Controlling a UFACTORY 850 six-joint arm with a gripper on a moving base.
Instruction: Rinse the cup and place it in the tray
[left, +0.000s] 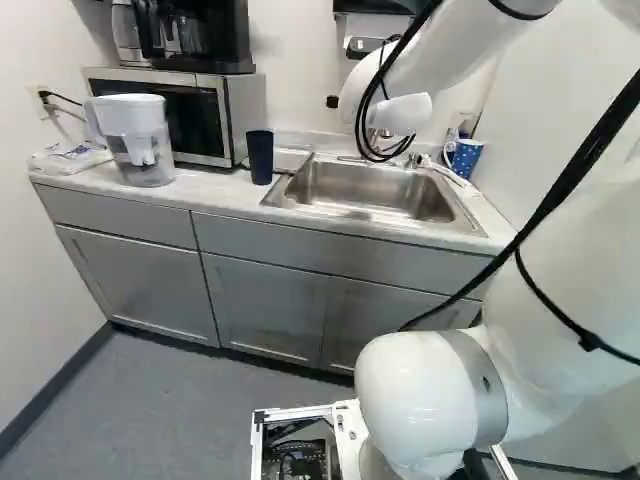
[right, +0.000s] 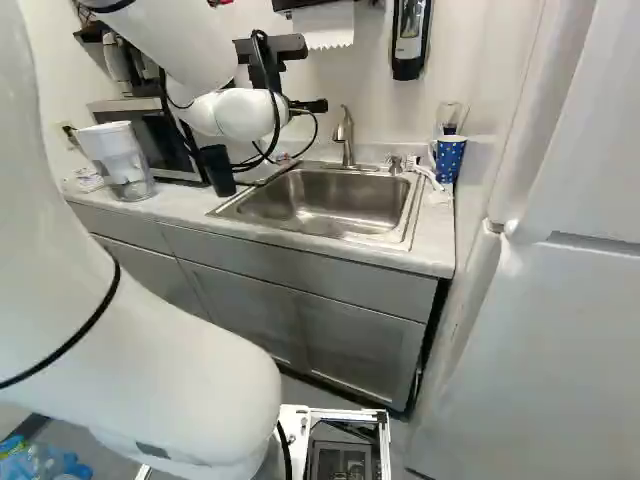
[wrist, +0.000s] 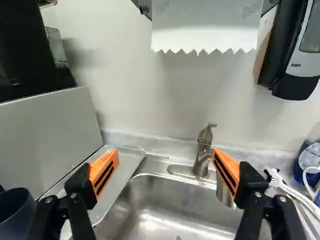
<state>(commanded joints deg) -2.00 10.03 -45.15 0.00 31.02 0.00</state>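
Observation:
Part of my gripper (right: 308, 106) shows past the white wrist in the right base view, above the sink's back left. Seen from the wrist, the gripper (wrist: 166, 162) is open, its orange pads wide apart and nothing between them. The dark blue cup (left: 260, 157) stands upright on the counter between microwave and sink; in the wrist view the cup (wrist: 16, 212) is beside one finger, outside the grip. A shallow metal tray (wrist: 127, 162) lies between the microwave and the sink basin, partly hidden by that finger.
Ahead are the faucet (right: 346, 138) and sink (right: 318, 205), with a paper towel (wrist: 205, 25) and soap dispenser (right: 410, 35) above. A dotted blue cup (right: 450, 158) stands right of the sink. Microwave (left: 242, 115) and water pitcher (left: 140, 140) occupy the counter's left.

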